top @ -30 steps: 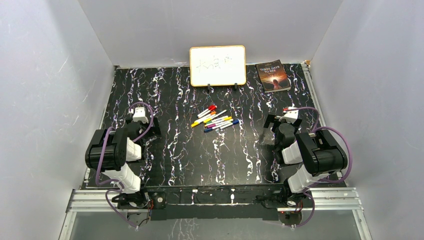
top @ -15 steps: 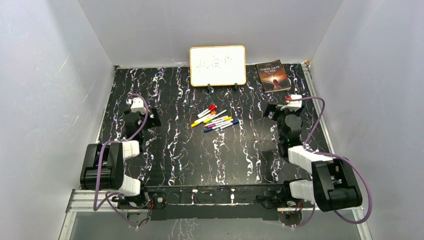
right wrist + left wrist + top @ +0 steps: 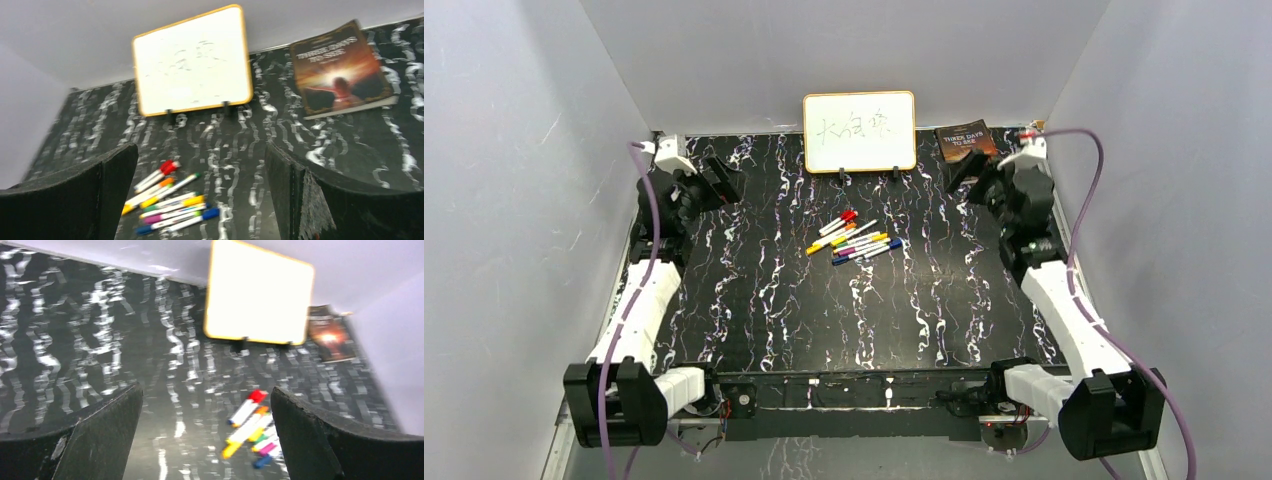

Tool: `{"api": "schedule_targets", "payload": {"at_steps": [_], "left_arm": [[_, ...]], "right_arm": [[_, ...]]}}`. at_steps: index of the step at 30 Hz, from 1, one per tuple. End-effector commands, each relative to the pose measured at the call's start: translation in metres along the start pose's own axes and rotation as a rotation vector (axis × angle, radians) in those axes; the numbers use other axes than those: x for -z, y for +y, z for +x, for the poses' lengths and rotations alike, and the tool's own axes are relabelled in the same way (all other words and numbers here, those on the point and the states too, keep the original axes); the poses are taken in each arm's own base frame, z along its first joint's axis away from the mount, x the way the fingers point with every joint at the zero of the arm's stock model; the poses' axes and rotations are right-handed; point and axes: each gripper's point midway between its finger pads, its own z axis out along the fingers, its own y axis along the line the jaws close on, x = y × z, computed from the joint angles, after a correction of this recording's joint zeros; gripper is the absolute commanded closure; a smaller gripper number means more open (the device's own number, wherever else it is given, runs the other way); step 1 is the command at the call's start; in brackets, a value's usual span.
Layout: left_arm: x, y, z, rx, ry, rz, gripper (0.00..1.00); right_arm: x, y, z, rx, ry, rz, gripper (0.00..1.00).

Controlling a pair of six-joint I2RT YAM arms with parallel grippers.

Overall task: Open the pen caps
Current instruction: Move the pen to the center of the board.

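The pens [image 3: 855, 240] lie in one tight bunch on the dark marbled tabletop [image 3: 774, 300], just above the middle of the top view. Their white barrels lie side by side and slant from lower left to upper right. The pen caps [image 3: 848, 215] show as short coloured ends on the barrels. A red one sits at the upper right end of the bunch, and yellow, orange, purple and blue ones sit at other ends. None lies loose that I can make out, though the bunch is small and the wrist views are blurred. The left arm [image 3: 639, 300] reaches up the left side of the frame. The left jaws sit in the upper left, spread wide with nothing between them, well apart from the bunch, which lies to their lower right. The right arm [image 3: 1064, 300] reaches up the right side. The right jaws sit in the upper right, also spread wide and holding nothing, and the bunch lies well off to their lower left. In the left wrist view the pens appear low in the gap between the two dark jaw tips, nearer the right-hand tip. In the right wrist view they appear low in the gap, nearer the left-hand tip. A whiteboard [image 3: 859, 131] stands at the top centre behind the pens, and a book [image 3: 964, 135] lies just right of it, partly covered by the right jaws.
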Motion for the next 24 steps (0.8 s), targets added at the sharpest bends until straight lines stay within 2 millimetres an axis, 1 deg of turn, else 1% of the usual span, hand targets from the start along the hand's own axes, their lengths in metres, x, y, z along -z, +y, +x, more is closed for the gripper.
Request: {"api": "schedule_targets", "payload": {"at_steps": [1, 4, 6, 7, 8, 9, 10, 12, 13, 15, 16, 18, 20, 24], "left_arm": [[0.032, -0.062, -0.009, 0.273, 0.108, 0.197, 0.02], [0.048, -0.078, -0.004, 0.374, 0.164, 0.252, 0.02], [0.06, -0.088, 0.004, 0.414, 0.232, 0.283, 0.02], [0.067, -0.096, 0.004, 0.399, 0.253, 0.324, 0.02], [0.072, -0.099, 0.004, 0.396, 0.264, 0.338, 0.02], [0.077, -0.103, 0.002, 0.403, 0.258, 0.354, 0.02], [0.082, -0.107, 0.002, 0.418, 0.254, 0.378, 0.02], [0.091, -0.109, 0.003, 0.43, 0.251, 0.375, 0.02], [0.096, -0.111, 0.0, 0.414, 0.238, 0.388, 0.02], [0.107, -0.118, -0.004, 0.402, 0.21, 0.432, 0.02], [0.109, -0.119, -0.004, 0.402, 0.215, 0.428, 0.02], [0.109, -0.119, -0.003, 0.415, 0.26, 0.416, 0.02], [0.107, -0.12, -0.001, 0.412, 0.294, 0.414, 0.02], [0.113, -0.126, 0.007, 0.404, 0.308, 0.473, 0.02]], "right_arm": [[0.014, 0.047, -0.006, -0.121, 0.291, -0.109, 0.02], [0.024, 0.06, -0.001, -0.152, 0.412, -0.145, 0.02], [0.033, 0.078, -0.001, -0.145, 0.446, -0.253, 0.02], [0.039, 0.088, -0.001, -0.149, 0.457, -0.32, 0.02], [0.045, 0.095, 0.001, -0.163, 0.466, -0.361, 0.02], [0.048, 0.097, 0.005, -0.205, 0.479, -0.361, 0.02], [0.05, 0.091, 0.013, -0.262, 0.501, -0.313, 0.02], [0.057, 0.073, 0.035, -0.377, 0.585, -0.158, 0.02], [0.061, 0.072, 0.042, -0.393, 0.612, -0.164, 0.02], [0.071, 0.091, 0.049, -0.438, 0.631, -0.314, 0.02], [0.075, 0.098, 0.051, -0.462, 0.627, -0.373, 0.02], [0.082, 0.1, 0.062, -0.483, 0.648, -0.41, 0.02], [0.087, 0.1, 0.069, -0.479, 0.669, -0.433, 0.02], [0.094, 0.102, 0.077, -0.474, 0.705, -0.467, 0.02]]}}
